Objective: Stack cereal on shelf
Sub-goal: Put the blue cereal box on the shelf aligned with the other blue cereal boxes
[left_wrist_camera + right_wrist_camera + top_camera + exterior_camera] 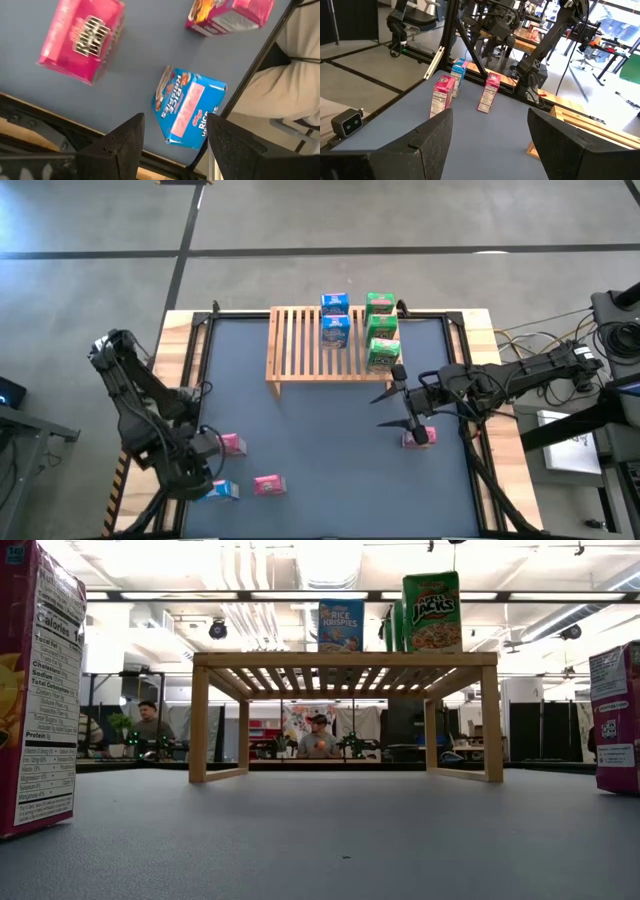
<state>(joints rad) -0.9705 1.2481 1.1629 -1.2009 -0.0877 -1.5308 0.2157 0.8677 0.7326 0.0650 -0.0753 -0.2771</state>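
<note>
The wooden shelf [300, 345] stands at the table's far middle. On its slats stand two blue cereal boxes [335, 317] and three green ones [382, 330]; they also show in the low view [430, 610]. A third blue box [187, 107] stands upright near the front left corner. My left gripper [175, 145] is open above it, a finger on either side, touching nothing. Two pink boxes [232, 444] [269, 484] are close by. My right gripper [392, 395] is open and empty above the table, right of centre, beside a third pink box [420, 437].
The black table frame [195, 370] runs along the edges, close to the blue box at the front left. The shelf's left half [290, 340] is bare slats. Beyond the table, in the low view, people [318, 737] sit at desks.
</note>
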